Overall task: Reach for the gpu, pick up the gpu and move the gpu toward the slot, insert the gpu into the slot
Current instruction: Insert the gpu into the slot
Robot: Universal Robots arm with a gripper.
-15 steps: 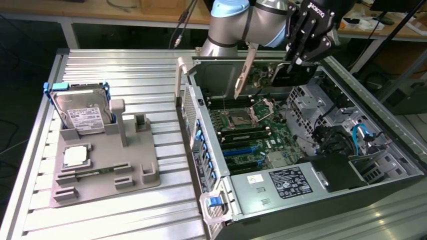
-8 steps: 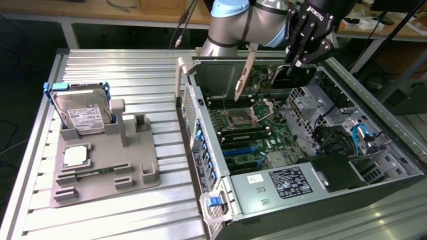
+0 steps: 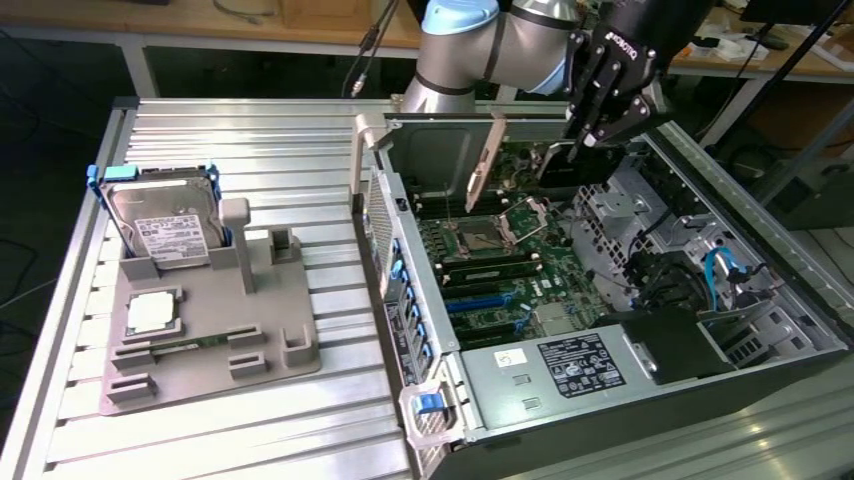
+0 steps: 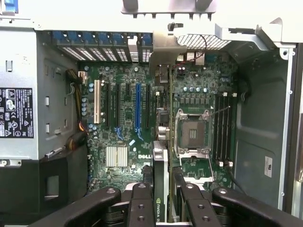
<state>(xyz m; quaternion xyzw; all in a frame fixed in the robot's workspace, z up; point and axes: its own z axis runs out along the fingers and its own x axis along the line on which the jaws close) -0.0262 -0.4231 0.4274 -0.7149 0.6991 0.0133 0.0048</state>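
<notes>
In the exterior view, you see the gripper [image 3: 589, 143] held above the open computer case [image 3: 747, 330], its black fingers pointing down. A dark slab, the gpu [image 3: 574, 172], hangs from them above the green motherboard [image 3: 534, 270]. The blue slot [image 3: 483, 298] lies on the board nearer the camera, on the card's other side from the open CPU socket [image 3: 481, 235], and the card is well apart from it. Toward the exterior view's left, on the ribbed metal table [image 3: 267, 430], a grey fixture [image 3: 227, 340] holds a silver hard drive [image 3: 160, 225] upright in blue clips. A small square CPU chip [image 3: 151, 312] lies flat in front of the drive.

In the wrist view, you look down the card's thin edge. The gripper [image 4: 164, 187] is clamped on the gpu [image 4: 161, 161], with a black finger [image 4: 141, 203] pressed to each face. A green logo shows on the card's edge, and its silver end bracket [image 4: 165, 47] sits at the far end by the case's rear grilles. The card hangs above the board between the long blue slot [image 4: 138, 106] and the CPU socket [image 4: 193, 135], parallel to the slot and not seated in it. Black memory slots [image 4: 222, 125] run on the socket's other side. A labelled power supply [image 4: 19, 109] fills one end of the case.
</notes>
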